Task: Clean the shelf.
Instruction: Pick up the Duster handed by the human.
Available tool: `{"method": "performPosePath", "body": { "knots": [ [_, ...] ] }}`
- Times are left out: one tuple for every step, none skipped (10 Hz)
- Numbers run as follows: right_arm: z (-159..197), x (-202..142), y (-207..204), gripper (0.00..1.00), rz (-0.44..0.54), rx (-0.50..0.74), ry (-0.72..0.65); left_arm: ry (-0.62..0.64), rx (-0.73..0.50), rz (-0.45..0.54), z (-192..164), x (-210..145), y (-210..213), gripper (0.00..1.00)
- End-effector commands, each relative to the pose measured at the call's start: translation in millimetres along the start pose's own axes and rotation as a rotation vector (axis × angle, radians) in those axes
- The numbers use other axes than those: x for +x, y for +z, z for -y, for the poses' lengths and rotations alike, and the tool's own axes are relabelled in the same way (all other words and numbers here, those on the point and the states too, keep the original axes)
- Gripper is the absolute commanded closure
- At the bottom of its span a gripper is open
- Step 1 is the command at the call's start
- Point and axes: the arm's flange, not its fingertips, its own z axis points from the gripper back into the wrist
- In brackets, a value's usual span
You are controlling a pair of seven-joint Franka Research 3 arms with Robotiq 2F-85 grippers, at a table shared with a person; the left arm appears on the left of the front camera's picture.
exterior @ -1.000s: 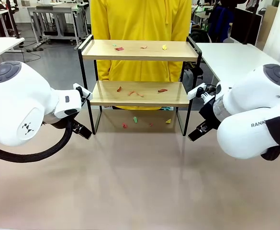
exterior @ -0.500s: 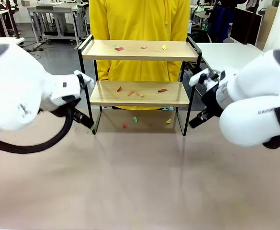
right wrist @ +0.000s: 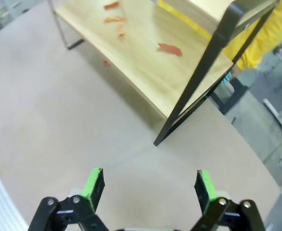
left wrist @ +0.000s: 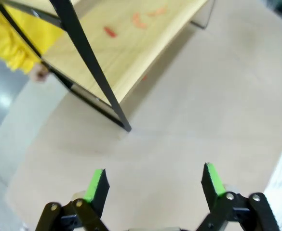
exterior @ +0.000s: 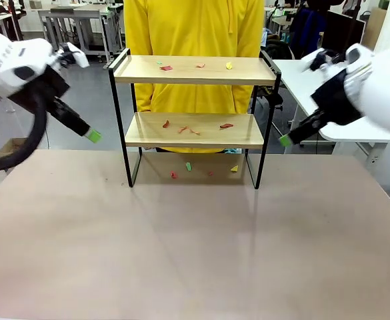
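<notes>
Two arms have swung up and outward in the front view: the left end effector [exterior: 93, 136] and right end effector [exterior: 285, 141] now hang either side of the shelf [exterior: 255, 72], apart from its posts. Coloured scraps [exterior: 166, 67] litter both boards and the beige table [exterior: 195, 267] beneath, so cleaning looks unstarted. A person in yellow [exterior: 195, 27] stands behind, with white tables [exterior: 328, 80] beyond. Left wrist view: fingers spread, empty, above bare table near the shelf's foot. Right wrist view: likewise spread and empty.

Beige table [exterior: 195, 247] carries shelf [exterior: 141, 69]; coloured scraps [exterior: 166, 124] on boards, tabletop
</notes>
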Motion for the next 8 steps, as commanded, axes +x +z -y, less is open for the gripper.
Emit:
{"method": "performPosePath", "body": {
  "knots": [
    [68.7, -11.9, 11.8, 0.00, 0.041, 0.183, 0.129, -0.172, -0.207, 0.077, -50.3, -21.0, -7.7, 0.00],
    [100.9, -21.7, 7.7, 0.00, 0.092, 0.250, 0.171, -0.245, -0.274, 0.162, -74.1, -35.2, -12.1, 0.00],
    [122.8, -32.3, -0.3, 0.00, 0.117, 0.276, 0.182, -0.296, -0.293, 0.249, -91.0, -47.6, -19.9, 0.00],
    [134.6, -42.4, -9.9, 0.00, 0.145, 0.292, 0.200, -0.318, -0.318, 0.330, -103.6, -57.7, -27.6, 0.00],
    [140.8, -51.3, -16.9, 0.00, 0.198, 0.300, 0.197, -0.287, -0.307, 0.383, -112.8, -62.2, -36.9, 0.00],
    [113.7, -48.7, 20.5, 0.00, 0.139, 0.235, 0.186, -0.167, -0.308, 0.357, -110.2, -67.8, -38.5, 0.00],
    [113.7, -48.7, 20.5, 0.00, 0.139, 0.235, 0.186, -0.298, -0.247, 0.348, -88.2, -68.9, -15.6, 0.00],
    [113.7, -48.7, 20.5, 0.00, 0.139, 0.235, 0.186, -0.298, -0.247, 0.348, -88.2, -68.9, -15.6, 0.00]
  ]
}}
